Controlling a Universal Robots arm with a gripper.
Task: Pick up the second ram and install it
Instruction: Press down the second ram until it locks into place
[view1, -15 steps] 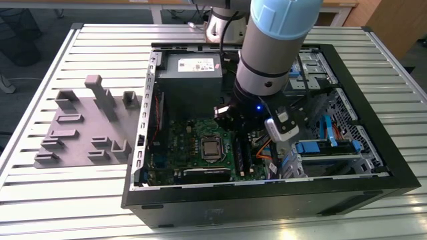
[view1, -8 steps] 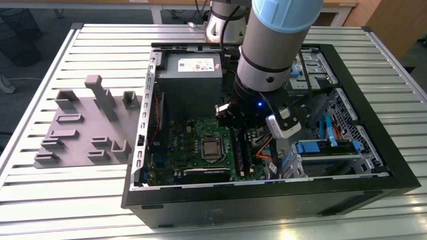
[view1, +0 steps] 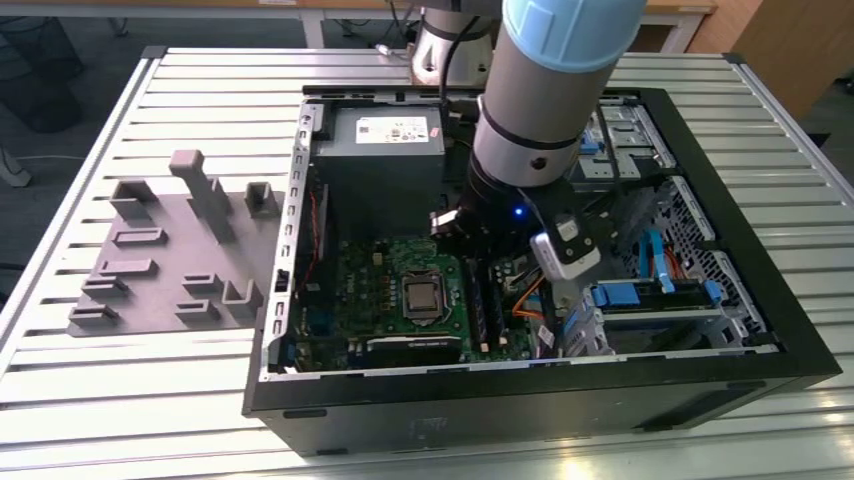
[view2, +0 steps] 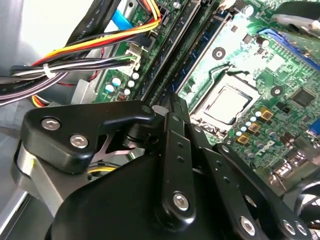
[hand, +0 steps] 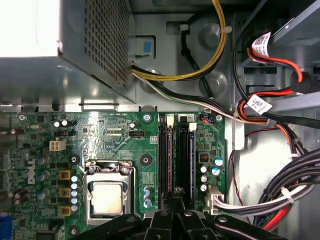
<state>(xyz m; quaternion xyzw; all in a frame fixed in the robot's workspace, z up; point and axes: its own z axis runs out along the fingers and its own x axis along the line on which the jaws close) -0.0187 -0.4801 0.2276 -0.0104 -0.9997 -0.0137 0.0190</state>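
My gripper (hand: 176, 192) hangs inside the open computer case (view1: 747, 300), just above the motherboard (hand: 115, 140). Its fingers are pressed together with nothing visible between them. The tips (view2: 172, 100) point down at the long black memory slots (hand: 166, 160) beside the processor socket (hand: 107, 195). A thin dark stick with a bluish edge, which looks like the second ram (hand: 186, 155), stands edge-up in the slot strip right under the tips. I cannot tell whether the tips touch it. In the exterior view the gripper (view1: 461, 235) is mostly hidden behind the arm's wrist.
A grey moulded tray (view1: 160, 270) with upright blocks lies on the slatted table at the exterior view's left. The power supply (view1: 380, 135) sits in the case's far left corner. Bundled cables (hand: 280, 195) and drive bays (view1: 654, 295) crowd the side at the exterior view's right.
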